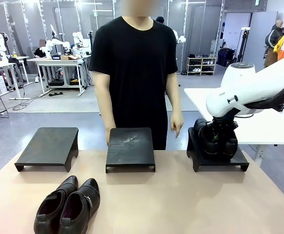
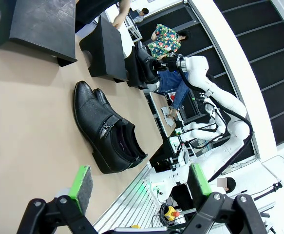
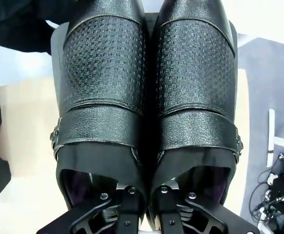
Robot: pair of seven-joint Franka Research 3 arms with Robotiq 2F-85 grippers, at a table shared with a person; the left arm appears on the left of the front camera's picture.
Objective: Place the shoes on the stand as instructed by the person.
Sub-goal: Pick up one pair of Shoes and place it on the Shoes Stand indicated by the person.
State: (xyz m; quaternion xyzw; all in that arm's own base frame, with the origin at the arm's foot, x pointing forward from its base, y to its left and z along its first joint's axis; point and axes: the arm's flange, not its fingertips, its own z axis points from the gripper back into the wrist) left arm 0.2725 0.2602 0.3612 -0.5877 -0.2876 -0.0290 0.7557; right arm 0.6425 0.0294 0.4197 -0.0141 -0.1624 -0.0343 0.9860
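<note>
One pair of glossy black shoes (image 1: 217, 140) sits on the right-hand black stand (image 1: 220, 164). My right gripper (image 1: 219, 127) is down on them. In the right wrist view the right gripper (image 3: 145, 192) is shut on the adjoining inner walls of these two shoes (image 3: 146, 83), which have textured toes and buckle straps. A second pair of shoes (image 1: 68, 205) lies side by side on the table at the front left, and the same pair (image 2: 106, 127) lies ahead of my open left gripper (image 2: 139, 183), well clear of it. The person (image 1: 134, 63) stands behind the middle stand (image 1: 130, 146).
A third stand (image 1: 49, 144) sits at the left, bare on top like the middle one. The person's hand (image 1: 177, 123) hangs with a finger pointing down between the middle and right stands. A white table (image 1: 263, 126) stands behind the right stand.
</note>
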